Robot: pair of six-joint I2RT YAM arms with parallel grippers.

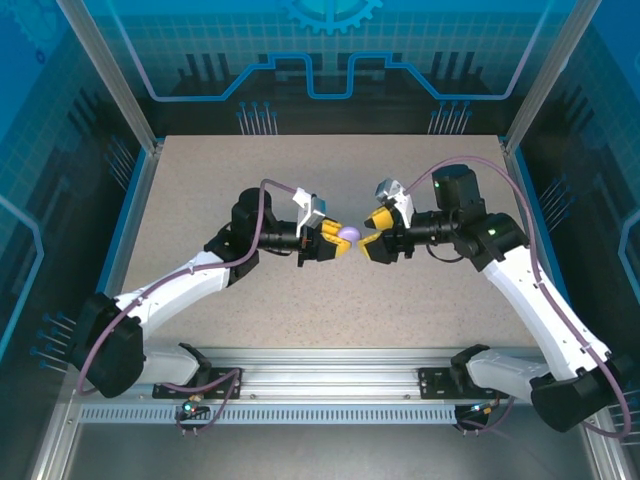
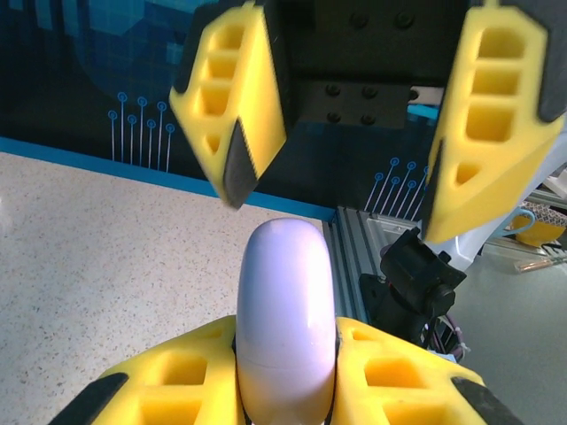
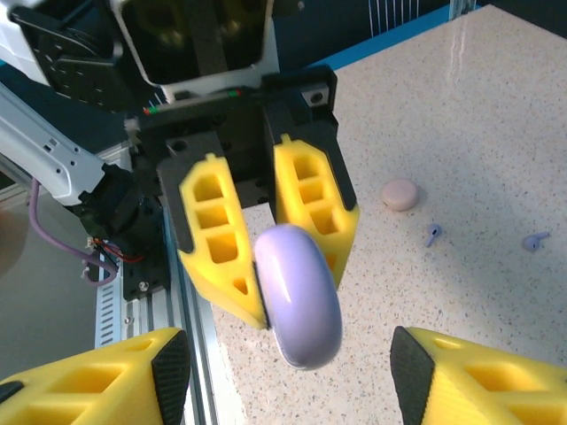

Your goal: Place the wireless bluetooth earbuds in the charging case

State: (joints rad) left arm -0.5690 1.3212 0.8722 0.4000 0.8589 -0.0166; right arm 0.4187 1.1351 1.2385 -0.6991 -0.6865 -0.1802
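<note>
Lilac-purple rounded plastic charging case (image 3: 298,297) sits edge-on, pinched across its flat faces by the yellow-fingered left gripper (image 1: 341,238), which is clamped tight on it above the speckled beige table (image 1: 200,200). Its long axis runs out past those fingertips, with the free end pointing at the right gripper (image 1: 365,235). That gripper's fingers stand wide apart and hold nothing, one to each side of the case's end and clear of it. The case's rear is hidden between the left fingers, and whether its lid is up cannot be made out. One tiny lilac-purple stemmed earbud (image 3: 432,235) and a second lilac earbud (image 3: 535,240) lie on the table, well apart from both grippers. They are small but still show which way their stems point. The first lies near a pale pink round case (image 3: 400,195) that lies flat.
</note>
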